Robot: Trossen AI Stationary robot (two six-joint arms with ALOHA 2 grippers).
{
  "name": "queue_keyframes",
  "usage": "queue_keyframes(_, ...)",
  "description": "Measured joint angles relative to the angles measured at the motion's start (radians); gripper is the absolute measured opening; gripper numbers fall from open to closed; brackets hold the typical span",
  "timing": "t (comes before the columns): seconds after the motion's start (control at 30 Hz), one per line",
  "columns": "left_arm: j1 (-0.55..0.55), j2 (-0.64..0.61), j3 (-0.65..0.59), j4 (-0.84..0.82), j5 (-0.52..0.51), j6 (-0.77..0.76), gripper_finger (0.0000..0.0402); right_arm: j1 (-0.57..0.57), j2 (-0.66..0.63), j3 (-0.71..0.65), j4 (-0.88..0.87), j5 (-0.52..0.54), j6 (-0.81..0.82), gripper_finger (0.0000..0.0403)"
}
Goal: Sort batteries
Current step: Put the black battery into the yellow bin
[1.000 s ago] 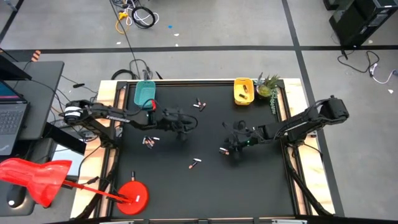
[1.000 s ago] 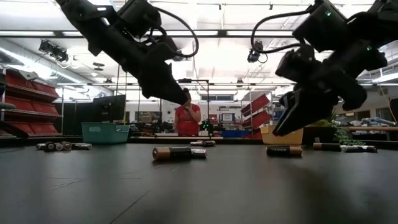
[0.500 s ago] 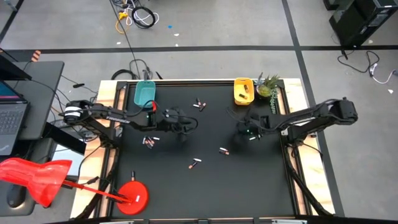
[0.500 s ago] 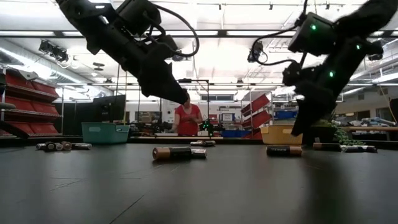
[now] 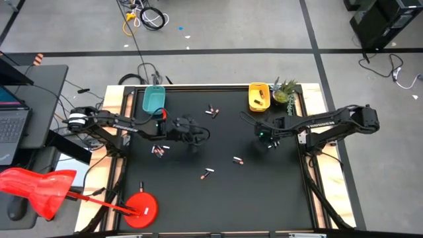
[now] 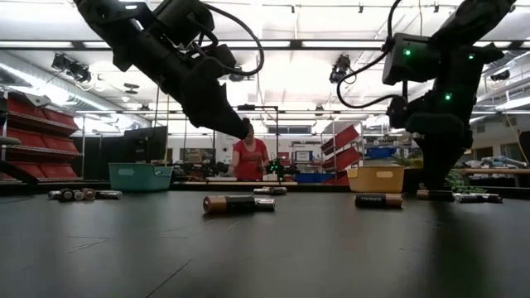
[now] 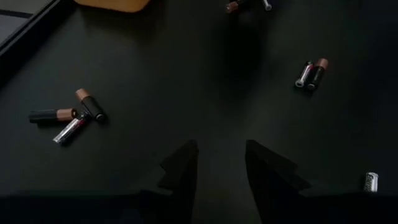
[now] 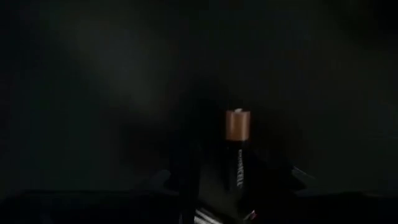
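Note:
Batteries lie scattered on the black table [image 5: 277,192]: three at the back, a cluster [image 5: 158,150] on the left, two [image 5: 207,174] in front and two [image 5: 238,159] right of centre. My left gripper [image 5: 192,134] hovers open and empty left of centre; its wrist view [image 7: 221,168] shows a battery cluster [image 7: 68,118] and a pair [image 7: 311,73] ahead. My right gripper [image 5: 263,137] is below the yellow tray [image 5: 258,96], shut on a dark battery with a copper end [image 8: 237,149].
A teal tray [image 5: 153,99] stands at the back left. The yellow tray has a battery in it, with a small plant [image 5: 284,91] beside it. A red round object [image 5: 141,205] sits at the front left. A person in red [image 6: 250,159] stands far behind the table.
My right gripper came down from above the batteries right of centre and moved back and right toward the yellow tray. The left arm has stayed in place.

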Motion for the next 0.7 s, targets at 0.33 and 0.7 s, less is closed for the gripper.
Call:
queue_keyframes(0.33, -0.028, 0.000, 0.000, -0.023, 0.000, 0.001, 0.0140, -0.013, 0.097, 0.005, -0.035, -0.036, 0.010, 0.0115)
queue_keyframes(0.7, -0.032, 0.000, 0.000, -0.036, 0.000, 0.008, 0.0140, -0.012, 0.125, 0.005, -0.017, -0.055, -0.030, 0.0047)
